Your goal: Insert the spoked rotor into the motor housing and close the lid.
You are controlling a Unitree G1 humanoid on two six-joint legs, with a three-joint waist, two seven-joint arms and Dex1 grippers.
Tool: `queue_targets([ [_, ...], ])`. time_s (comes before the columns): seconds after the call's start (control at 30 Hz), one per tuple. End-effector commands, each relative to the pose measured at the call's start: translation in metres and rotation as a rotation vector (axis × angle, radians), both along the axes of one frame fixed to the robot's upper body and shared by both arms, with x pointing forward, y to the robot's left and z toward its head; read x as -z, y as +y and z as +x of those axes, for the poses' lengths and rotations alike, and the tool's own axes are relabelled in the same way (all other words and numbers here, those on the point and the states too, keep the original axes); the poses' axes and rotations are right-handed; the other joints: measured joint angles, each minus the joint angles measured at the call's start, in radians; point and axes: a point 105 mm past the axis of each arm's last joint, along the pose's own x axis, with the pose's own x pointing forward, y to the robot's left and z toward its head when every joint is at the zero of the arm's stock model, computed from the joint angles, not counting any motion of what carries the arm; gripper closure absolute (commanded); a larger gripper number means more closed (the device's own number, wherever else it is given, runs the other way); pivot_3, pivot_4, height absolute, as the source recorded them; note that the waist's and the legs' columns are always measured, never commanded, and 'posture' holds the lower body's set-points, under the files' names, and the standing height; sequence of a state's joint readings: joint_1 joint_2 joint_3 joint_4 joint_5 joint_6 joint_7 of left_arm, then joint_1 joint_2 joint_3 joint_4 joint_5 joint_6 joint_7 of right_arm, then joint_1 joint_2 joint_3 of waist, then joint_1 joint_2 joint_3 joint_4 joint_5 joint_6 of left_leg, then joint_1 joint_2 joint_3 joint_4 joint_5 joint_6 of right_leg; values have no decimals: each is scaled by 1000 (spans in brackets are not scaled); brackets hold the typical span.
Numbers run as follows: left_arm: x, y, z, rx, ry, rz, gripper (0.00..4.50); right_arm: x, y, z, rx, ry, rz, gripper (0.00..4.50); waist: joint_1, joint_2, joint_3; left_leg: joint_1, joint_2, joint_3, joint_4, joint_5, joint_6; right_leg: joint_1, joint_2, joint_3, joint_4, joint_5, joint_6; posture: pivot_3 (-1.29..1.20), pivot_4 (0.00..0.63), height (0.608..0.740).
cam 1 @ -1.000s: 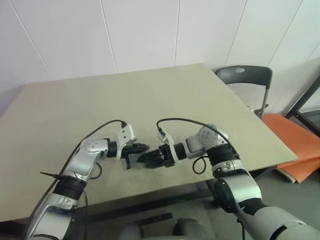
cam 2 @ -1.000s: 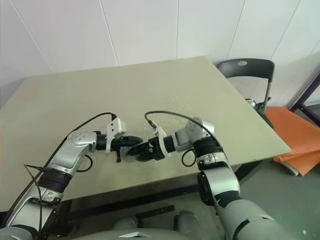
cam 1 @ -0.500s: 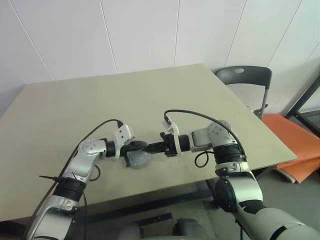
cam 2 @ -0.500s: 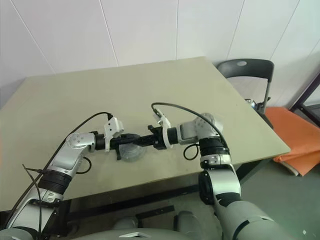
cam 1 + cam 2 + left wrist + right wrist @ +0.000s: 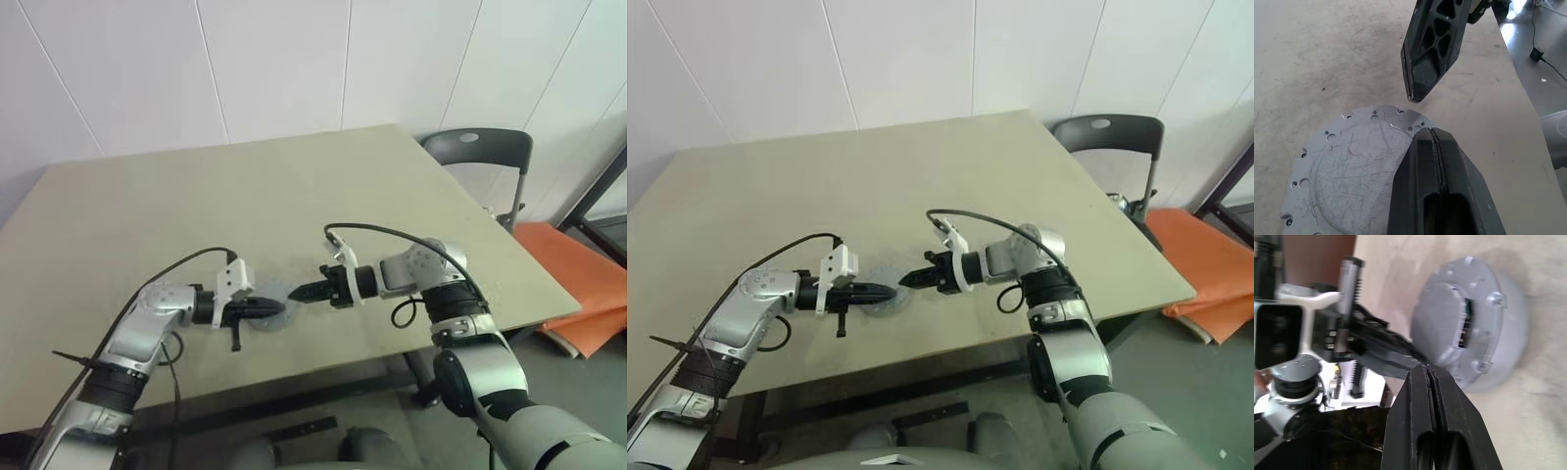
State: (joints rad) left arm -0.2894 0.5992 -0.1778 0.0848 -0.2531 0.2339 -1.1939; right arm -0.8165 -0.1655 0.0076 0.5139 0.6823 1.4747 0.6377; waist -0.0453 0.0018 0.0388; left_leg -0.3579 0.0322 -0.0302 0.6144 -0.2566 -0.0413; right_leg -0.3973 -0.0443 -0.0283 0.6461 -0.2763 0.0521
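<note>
Grey metal, scratched and ringed with small holes, marks the lid (image 5: 1347, 171), which lies flat on top of the motor housing (image 5: 1498, 333) near the front edge of the beige surface (image 5: 294, 196). In the right wrist view the two read as one closed round unit, with a small connector slot in its side wall. The spoked rotor is nowhere to be seen loose, so it is probably already inside; the copper windings are covered too. Judging by this, the insertion and the closing look done or nearly so, and what remains would be checking that the lid sits square.

Both arms point inward at the assembly from opposite sides, which suits pressing or steadying it rather than carrying it. The left gripper (image 5: 269, 308) has its fingers pressed fully together, holding nothing, their tips over the lid's near rim; whether they rest on the metal or hang just above it cannot be told. The right gripper (image 5: 306, 292) is likewise closed tight and empty, its tips just beside the housing's far edge and apart from it in the left wrist view.
</note>
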Motion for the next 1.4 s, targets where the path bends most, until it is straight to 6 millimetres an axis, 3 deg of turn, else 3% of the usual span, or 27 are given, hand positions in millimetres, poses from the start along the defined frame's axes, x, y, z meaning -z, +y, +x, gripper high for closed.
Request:
queue_targets([
  [0.03, 10, 6, -4, -8, 44, 46, 4500, -5, 3, 7, -2, -67, -11, 4444, 0, 0, 0, 0, 0, 0, 0, 0, 0, 0, 0, 0, 0, 0, 0, 0, 0, 740],
  [0.2, 13, 7, -3, -13, 41, 57, 4500, -3, 4, 8, -12, -110, -26, 4444, 0, 0, 0, 0, 0, 0, 0, 0, 0, 0, 0, 0, 0, 1, 2, 0, 0, 740],
  [0.33, 14, 6, -1, -20, 35, 56, 4500, -4, 3, 9, -18, -138, -34, 3563, 0, 0, 0, 0, 0, 0, 0, 0, 0, 0, 0, 0, 0, 1, 2, 0, 0, 740],
  [0.4, 14, 6, 0, -23, 33, 56, 4500, -5, 4, 8, -23, -136, -26, 3563, 0, 0, 0, 0, 0, 0, 0, 0, 0, 0, 0, 0, 0, 1, 2, 0, 0, 740],
  [0.5, 14, 6, 0, -26, 30, 58, 4500, -9, 5, 5, -43, -137, -13, 2948, 0, 0, 0, 0, 0, 0, 0, 0, 0, 0, 0, 0, 1, 1, 2, 0, 0, 740],
  [0.8, 16, 5, 1, -26, 31, 60, 4500, -12, 4, 6, -51, -150, -12, 18, 0, 0, 0, 2, 0, 0, 1, 0, 0, 1, 0, 0, 2, 0, 0, 0, 0, 740],
  [1.23, 19, -3, -1, -5, 39, 57, 4500, -39, -8, 22, -38, -188, 73, 18, 2, 0, 0, 1, -1, 0, 1, 0, 0, 0, 0, 1, 1, 1, 2, 0, 0, 740],
  [1.4, 18, -5, 0, 1, 36, 51, 4500, -19, -16, 18, -122, -287, -76, 18, 2, 0, 0, 1, -1, 0, 1, 0, 0, 1, 0, 1, 1, 1, 2, 0, 0, 740],
])
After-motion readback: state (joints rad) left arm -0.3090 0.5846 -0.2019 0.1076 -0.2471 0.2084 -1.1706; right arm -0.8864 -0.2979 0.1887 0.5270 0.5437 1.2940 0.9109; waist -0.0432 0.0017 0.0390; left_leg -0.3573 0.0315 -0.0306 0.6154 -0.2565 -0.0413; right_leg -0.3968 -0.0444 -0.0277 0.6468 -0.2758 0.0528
